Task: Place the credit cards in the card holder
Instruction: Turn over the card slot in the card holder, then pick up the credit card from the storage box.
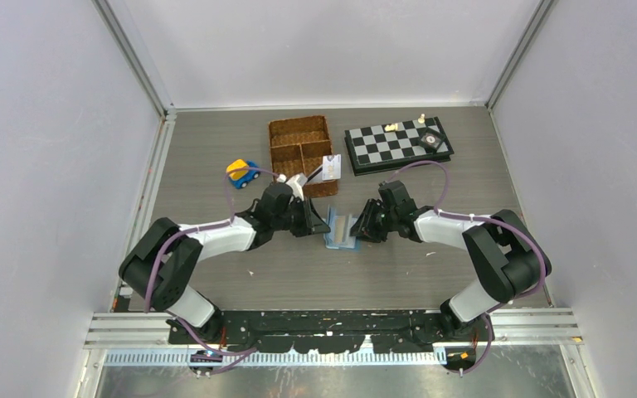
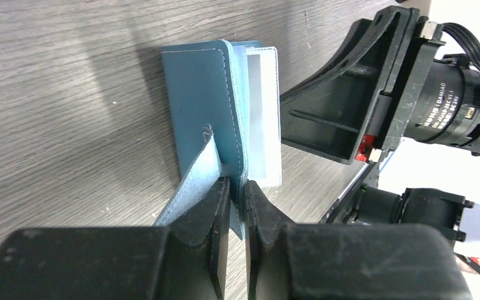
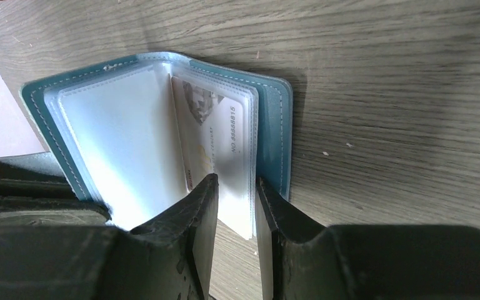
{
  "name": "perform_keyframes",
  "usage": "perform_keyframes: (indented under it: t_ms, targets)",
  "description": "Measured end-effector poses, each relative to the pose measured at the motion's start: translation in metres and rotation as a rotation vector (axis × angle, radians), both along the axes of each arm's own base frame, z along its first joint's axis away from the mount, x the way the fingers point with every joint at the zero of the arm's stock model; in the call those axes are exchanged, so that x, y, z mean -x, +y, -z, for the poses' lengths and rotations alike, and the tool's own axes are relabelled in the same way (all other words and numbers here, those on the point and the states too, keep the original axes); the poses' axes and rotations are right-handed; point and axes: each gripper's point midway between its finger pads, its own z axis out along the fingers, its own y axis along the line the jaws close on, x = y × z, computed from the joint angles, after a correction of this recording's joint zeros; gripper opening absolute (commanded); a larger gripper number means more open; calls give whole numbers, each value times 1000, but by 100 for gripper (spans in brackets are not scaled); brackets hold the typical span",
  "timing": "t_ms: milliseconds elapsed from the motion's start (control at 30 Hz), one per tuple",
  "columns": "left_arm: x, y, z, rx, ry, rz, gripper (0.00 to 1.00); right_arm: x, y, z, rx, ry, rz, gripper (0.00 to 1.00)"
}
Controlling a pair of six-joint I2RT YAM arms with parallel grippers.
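Note:
The teal card holder lies open on the table between both grippers. My left gripper is shut on its teal left cover and holds that cover up; it also shows in the top view. In the right wrist view the holder shows its clear sleeves, and a white credit card with small print sits in a right-hand sleeve. My right gripper has its jaws a little apart, astride the lower edge of those sleeves. Another credit card leans on the wicker basket.
A brown wicker divided basket stands behind the holder. A chessboard with a few pieces lies at the back right. A blue and yellow toy car sits at the left. Grey walls close in on both sides.

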Motion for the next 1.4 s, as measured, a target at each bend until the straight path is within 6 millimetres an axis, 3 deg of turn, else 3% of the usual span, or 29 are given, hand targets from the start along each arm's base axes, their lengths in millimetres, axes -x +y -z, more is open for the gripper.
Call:
perform_keyframes:
  t_ms: [200, 433, 600, 667, 833, 1000, 1200, 1400]
  targets:
    - [-3, 9, 4, -74, -5, -21, 11, 0, 0, 0, 2, -1, -1, 36]
    - [-5, 30, 17, -204, -6, -64, 12, 5, -4, -4, 47, -16, -3, 48]
    - [6, 50, 36, -324, 37, -70, 23, 17, -22, -5, 146, -9, -3, 54]
    - [8, 57, 40, -362, 40, -73, 33, 22, -32, -4, 191, 2, 2, 58]
    - [10, 69, 36, -408, 17, -77, 52, 26, -47, -16, 263, -11, -2, 66]
    - [9, 74, 25, -425, -7, -68, 64, 5, -43, -48, 252, -80, -14, 68]
    - [2, 84, 14, -405, -18, -86, 68, -44, -30, -90, 173, -174, -15, 68]
    - [-2, 88, 10, -361, 7, -87, 68, -95, -12, -96, 79, -189, -24, 67]
